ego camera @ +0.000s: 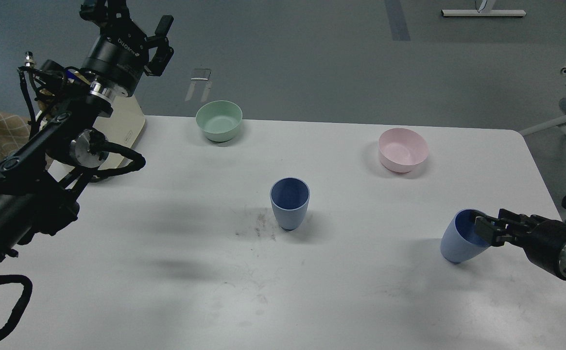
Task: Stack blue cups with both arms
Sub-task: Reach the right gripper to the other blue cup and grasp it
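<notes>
One blue cup (290, 206) stands upright in the middle of the white table (166, 272). The second blue cup (459, 244) stands at the right, and its mouth leans toward the right. My right gripper (488, 229) comes in from the right edge and is at that cup's rim, with a fingertip over the mouth. I cannot tell whether the fingers are pinching the rim. My left gripper (134, 22) is held high at the top left, far from both cups. It is open and empty.
A mint-green bowl (219, 120) sits at the table's back edge. A pale pink bowl (403, 149) sits at the back right. A beige object (122, 124) lies at the table's left corner behind my left arm. A dark smudge (258, 226) marks the table left of the middle cup.
</notes>
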